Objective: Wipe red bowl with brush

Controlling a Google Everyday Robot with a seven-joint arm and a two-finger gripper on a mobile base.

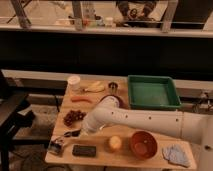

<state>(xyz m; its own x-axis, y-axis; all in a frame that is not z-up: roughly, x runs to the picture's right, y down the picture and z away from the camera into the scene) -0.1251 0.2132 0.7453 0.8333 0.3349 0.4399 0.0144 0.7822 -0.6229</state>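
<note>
The red bowl [144, 144] sits at the front right of the wooden table [100, 159], glossy orange-red and upright. The brush [59, 146] is at the front left corner, its blocky head with pale bristles toward the edge and its handle in my gripper's slim black fingers. My white arm reaches in from the right across the table. The gripper [75, 133] is low over the table at the brush's handle end, far left of the red bowl. It holds the handle.
A flat black slab [84, 150] and a yellow fruit [115, 143] lie between brush and bowl. Grapes [74, 117], carrot [81, 99], banana [94, 88], white cup [74, 81], purple bowl [112, 100] and green tray [152, 92] lie behind. A grey cloth [176, 154] lies front right.
</note>
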